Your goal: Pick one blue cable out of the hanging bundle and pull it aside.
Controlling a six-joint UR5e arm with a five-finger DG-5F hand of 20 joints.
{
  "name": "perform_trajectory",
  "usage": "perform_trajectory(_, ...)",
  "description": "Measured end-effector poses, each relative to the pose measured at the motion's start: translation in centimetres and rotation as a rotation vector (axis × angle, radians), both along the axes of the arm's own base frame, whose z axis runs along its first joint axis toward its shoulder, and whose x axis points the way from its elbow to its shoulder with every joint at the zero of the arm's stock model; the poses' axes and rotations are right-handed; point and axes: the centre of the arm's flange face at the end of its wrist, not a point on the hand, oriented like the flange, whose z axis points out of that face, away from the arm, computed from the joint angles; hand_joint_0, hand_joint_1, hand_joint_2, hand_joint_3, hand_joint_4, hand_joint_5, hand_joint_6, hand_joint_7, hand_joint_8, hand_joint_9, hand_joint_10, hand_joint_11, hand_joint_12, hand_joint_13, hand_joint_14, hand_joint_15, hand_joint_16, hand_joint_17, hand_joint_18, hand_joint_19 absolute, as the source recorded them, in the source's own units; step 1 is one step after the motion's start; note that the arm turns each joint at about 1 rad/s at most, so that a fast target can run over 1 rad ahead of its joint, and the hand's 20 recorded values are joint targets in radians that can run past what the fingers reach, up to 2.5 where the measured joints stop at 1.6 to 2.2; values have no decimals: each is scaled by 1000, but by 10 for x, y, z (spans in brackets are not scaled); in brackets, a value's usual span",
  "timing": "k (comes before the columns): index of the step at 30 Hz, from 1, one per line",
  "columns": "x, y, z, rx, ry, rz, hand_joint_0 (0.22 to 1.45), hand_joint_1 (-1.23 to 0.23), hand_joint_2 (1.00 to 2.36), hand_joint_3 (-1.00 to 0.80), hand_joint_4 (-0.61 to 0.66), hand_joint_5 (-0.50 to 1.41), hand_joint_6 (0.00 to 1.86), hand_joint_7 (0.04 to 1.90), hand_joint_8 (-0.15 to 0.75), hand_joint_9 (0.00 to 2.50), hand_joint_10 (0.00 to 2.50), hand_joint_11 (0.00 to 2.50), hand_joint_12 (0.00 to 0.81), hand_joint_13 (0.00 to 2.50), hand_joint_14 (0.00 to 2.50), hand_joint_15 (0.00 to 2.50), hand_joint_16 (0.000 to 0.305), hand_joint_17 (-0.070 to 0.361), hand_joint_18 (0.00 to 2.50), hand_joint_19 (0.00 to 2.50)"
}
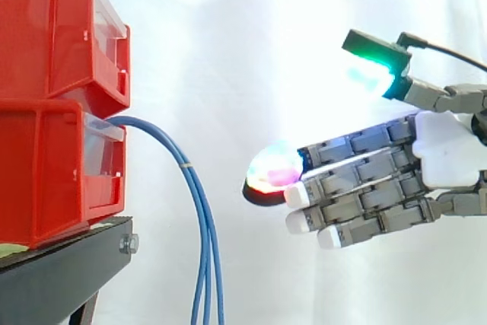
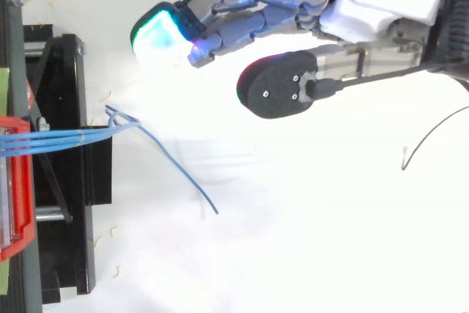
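A bundle of thin blue cables (image 1: 199, 211) comes out of the lower red bin (image 1: 53, 169), arcs over and hangs straight down. From above, the blue cables (image 2: 66, 137) run out of the bin as a tight strand, and one cable end (image 2: 179, 170) trails off across the white floor. My hand (image 1: 445, 150) is to the right of the bundle, clear of it, with its fingers (image 1: 342, 180) stretched out straight toward the cables and the thumb (image 1: 377, 55) raised above. In the top view my hand (image 2: 366, 9) is beyond and to the right of the strand. Nothing is held.
Two red bins are stacked, the upper red bin (image 1: 57, 32) on the lower, on a black stand (image 1: 65, 272) at the left. A white curtain is behind. The stand's black frame (image 2: 62, 174) lies at the left in the top view.
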Motion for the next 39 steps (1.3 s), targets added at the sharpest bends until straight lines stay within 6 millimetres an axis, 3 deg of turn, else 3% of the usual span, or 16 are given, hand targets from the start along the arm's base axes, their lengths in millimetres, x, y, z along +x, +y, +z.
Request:
perform_trajectory(3, 2, 1, -7, 1, 3, 2, 461, -521, 1001, -474, 191, -202, 501, 589, 209, 459, 6, 155, 322, 41, 5, 123, 42, 95, 0, 198)
perform_trajectory(9, 11, 3, -23, 12, -25, 4, 473, -559, 1002, -457, 180, -193, 501, 594, 196, 451, 6, 155, 306, 15, 4, 103, 41, 92, 0, 200)
perform_trajectory(14, 23, 5, -53, 48, -25, 6, 473, -563, 1001, -455, 179, -190, 501, 598, 196, 453, 6, 156, 304, 16, 3, 103, 41, 92, 0, 200)
perform_trajectory(23, 37, 14, -86, 78, -18, 14, 470, -563, 1002, -457, 196, -183, 501, 611, 201, 451, 6, 155, 310, 23, 6, 108, 41, 93, 0, 211)
perform_trajectory(30, 55, 28, -92, 77, -53, 35, 470, -561, 1001, -455, 210, -178, 501, 616, 206, 455, 6, 157, 318, 34, 4, 124, 42, 94, 0, 225)
perform_trajectory(35, 71, 32, -117, 87, -74, 44, 470, -558, 1001, -455, 218, -175, 501, 627, 209, 457, 7, 174, 326, 45, 5, 134, 43, 96, 0, 236)
perform_trajectory(39, 78, 34, -126, 102, -95, 47, 472, -570, 1002, -460, 246, -153, 502, 686, 215, 486, 6, 162, 340, 96, 6, 134, 44, 100, 0, 241)
